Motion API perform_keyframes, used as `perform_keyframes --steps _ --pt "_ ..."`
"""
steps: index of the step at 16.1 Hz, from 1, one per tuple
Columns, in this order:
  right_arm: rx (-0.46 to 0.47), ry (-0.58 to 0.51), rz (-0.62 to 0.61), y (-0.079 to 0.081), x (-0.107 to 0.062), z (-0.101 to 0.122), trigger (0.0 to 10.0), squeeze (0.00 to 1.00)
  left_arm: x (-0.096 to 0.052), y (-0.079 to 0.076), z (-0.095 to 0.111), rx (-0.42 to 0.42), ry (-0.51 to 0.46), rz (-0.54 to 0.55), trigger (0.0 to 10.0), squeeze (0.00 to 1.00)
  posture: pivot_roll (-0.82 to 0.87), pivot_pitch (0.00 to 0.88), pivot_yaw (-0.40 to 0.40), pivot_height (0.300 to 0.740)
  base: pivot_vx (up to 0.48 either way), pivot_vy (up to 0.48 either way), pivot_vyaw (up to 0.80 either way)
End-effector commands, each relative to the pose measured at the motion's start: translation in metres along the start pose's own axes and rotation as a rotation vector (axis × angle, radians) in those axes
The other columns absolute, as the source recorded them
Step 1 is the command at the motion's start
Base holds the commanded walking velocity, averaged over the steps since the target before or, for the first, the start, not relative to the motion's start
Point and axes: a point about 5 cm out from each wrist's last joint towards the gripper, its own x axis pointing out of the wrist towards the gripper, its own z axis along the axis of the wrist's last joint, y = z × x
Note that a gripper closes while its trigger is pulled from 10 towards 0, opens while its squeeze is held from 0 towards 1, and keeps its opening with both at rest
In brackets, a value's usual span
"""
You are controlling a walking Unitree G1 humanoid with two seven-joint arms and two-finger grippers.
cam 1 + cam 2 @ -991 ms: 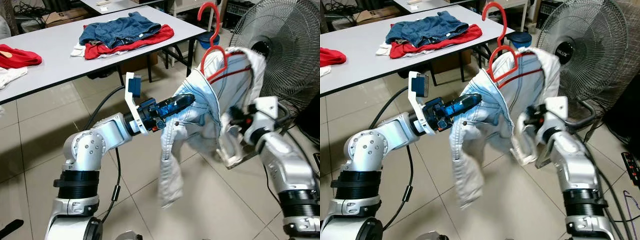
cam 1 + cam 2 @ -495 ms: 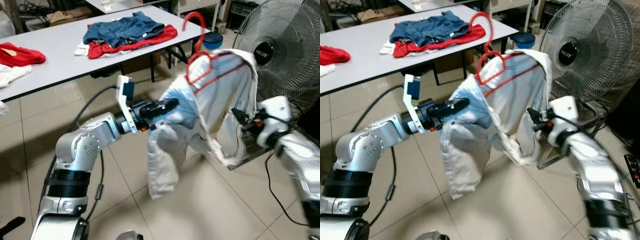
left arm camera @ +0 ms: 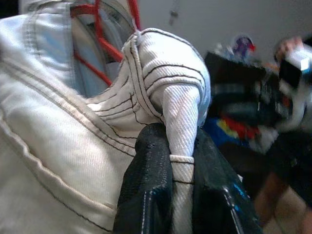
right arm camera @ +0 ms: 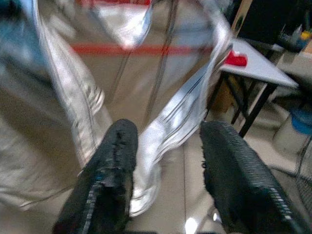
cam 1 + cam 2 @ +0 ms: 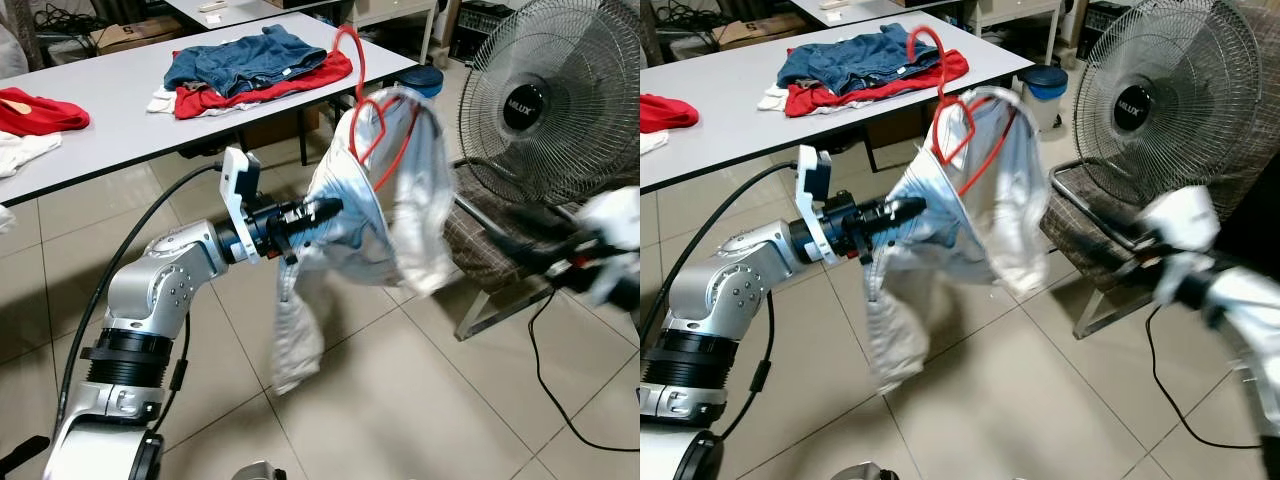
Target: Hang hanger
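**Left gripper holds jeans on red hanger; right gripper free, fingers apart**

Landmark: the pale jeans [image 5: 375,215], held up over the tiled floor [image 5: 400,400].

Nearest, the left gripper [image 5: 318,211] is clamped on a fold of the jeans at their near-left edge; in the left wrist view both black fingers [image 3: 148,185] pinch a seam of white denim [image 3: 180,126] between them. One leg of the jeans hangs down below the gripper toward the floor.

The red hanger [image 5: 372,120] sits inside the top of the jeans, waistband draped over it, hook sticking up above the cloth.

The right gripper [image 4: 168,161] is to the right of the jeans, blurred in the head views, not touching them; the right wrist view shows its two fingers spread with nothing between, jeans ahead of it.

Right of and behind the jeans stands a floor fan [image 5: 545,95], with a metal-framed seat [image 5: 490,250] below it.

Behind the jeans, to the left: a grey table [image 5: 110,130] with a pile of blue and red clothes [image 5: 250,65].
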Motion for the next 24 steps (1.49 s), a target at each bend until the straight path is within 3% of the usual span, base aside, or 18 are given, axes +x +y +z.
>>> perform_keyframes --steps 1,4,7,8,10,13,17,18,19,20,21,22,23,24 --pt "-0.048 -0.052 0.013 -0.009 -0.004 0.022 10.0 1.00 0.004 -0.006 0.016 0.099 -0.019 -0.095 0.0 0.00 -0.15 0.000 0.068 0.740 0.000 0.000 0.00" --pt "-0.144 -0.013 0.071 -0.021 -0.009 0.039 10.0 1.00 0.001 -0.007 0.016 0.139 0.032 -0.179 0.0 0.00 -0.15 0.000 0.066 0.740 0.000 0.000 0.00" --pt "-0.283 0.102 0.231 -0.025 -0.008 0.046 10.0 1.00 -0.008 -0.009 0.013 0.198 0.161 -0.308 0.0 0.00 -0.15 0.000 0.049 0.740 0.000 0.000 0.00" --pt "-0.313 0.119 0.276 -0.023 -0.008 0.046 10.0 0.00 -0.010 -0.010 0.013 0.212 0.192 -0.334 0.0 0.00 -0.15 0.000 0.043 0.740 0.000 0.000 0.00" --pt "-0.370 0.144 0.315 -0.025 -0.008 0.048 10.0 0.00 -0.013 -0.012 0.012 0.241 0.239 -0.372 0.0 0.00 -0.15 0.000 0.040 0.740 0.000 0.000 0.00" --pt "-0.355 0.145 0.396 -0.031 -0.008 0.055 10.0 0.00 -0.013 -0.016 0.014 0.263 0.255 -0.433 0.0 0.00 -0.15 0.000 0.031 0.740 0.000 0.000 0.00" --pt "-0.259 0.130 0.595 -0.018 -0.005 0.054 10.0 0.00 -0.004 -0.027 0.015 0.268 0.265 -0.524 0.0 0.00 -0.15 0.000 0.025 0.740 0.000 0.000 0.00" --pt "-0.174 0.117 0.664 -0.013 -0.002 0.052 10.0 0.00 0.002 -0.031 0.013 0.267 0.260 -0.556 0.0 0.00 -0.15 0.000 0.023 0.740 0.000 0.000 0.00" --pt "-0.146 0.145 0.707 -0.012 0.000 0.047 7.9 0.00 0.006 -0.034 0.013 0.268 0.255 -0.580 0.0 0.00 -0.15 0.000 0.023 0.740 0.000 0.000 0.00" --pt "-0.146 0.154 0.715 -0.012 0.000 0.045 7.9 0.00 0.007 -0.035 0.013 0.268 0.254 -0.586 0.0 0.00 -0.15 0.000 0.023 0.740 0.000 0.000 0.00" --pt "-0.139 0.163 0.720 -0.012 0.002 0.044 3.3 0.00 0.008 -0.036 0.013 0.271 0.253 -0.595 0.0 0.00 -0.15 0.000 0.023 0.740 0.000 0.000 0.00" --pt "-0.129 0.171 0.732 -0.013 0.005 0.042 1.6 0.00 0.011 -0.039 0.013 0.274 0.251 -0.608 0.0 0.00 -0.15 0.000 0.019 0.740 0.000 0.000 0.00" --pt "-0.122 0.178 0.764 -0.011 0.009 0.042 0.0 0.00 0.014 -0.041 0.012 0.277 0.252 -0.619 0.0 0.00 -0.15 0.000 0.017 0.740 0.000 0.000 0.00" --pt "-0.110 0.176 0.792 -0.009 0.011 0.042 0.0 0.00 0.017 -0.043 0.011 0.280 0.254 -0.624 0.0 0.00 -0.15 0.000 0.014 0.740 0.000 0.000 0.00"
